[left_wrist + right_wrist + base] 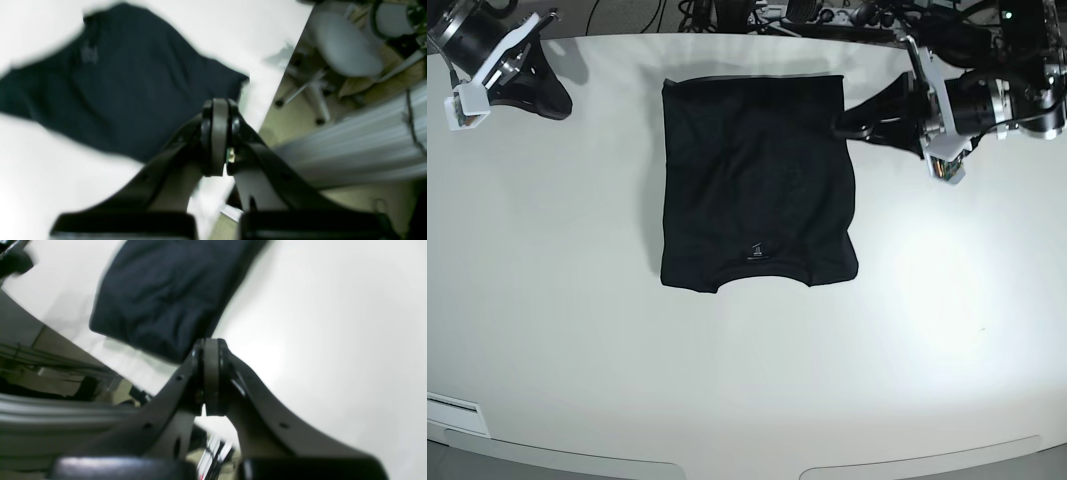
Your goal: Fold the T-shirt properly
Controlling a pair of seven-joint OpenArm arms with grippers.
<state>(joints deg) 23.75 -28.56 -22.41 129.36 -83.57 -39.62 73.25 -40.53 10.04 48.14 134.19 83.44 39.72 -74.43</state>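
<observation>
The black T-shirt (757,190) lies flat on the white table (727,390) as a rough rectangle, sleeves tucked in, neckline toward the front edge, with a small pale mark (755,250) near the neckline. My left gripper (839,127) is shut, its tip raised high above the table; in the left wrist view the left gripper (218,105) holds nothing, with the T-shirt (116,90) just beyond it. My right gripper (562,103) is shut and empty at the far left, well away from the cloth. The right wrist view shows the right gripper (210,343) shut, the T-shirt (166,290) lying ahead.
The table's far edge runs close behind both arms, with cables and equipment (757,12) beyond it. A white office chair (347,50) stands on the floor past the table edge. Bare white tabletop surrounds the shirt in front and on both sides.
</observation>
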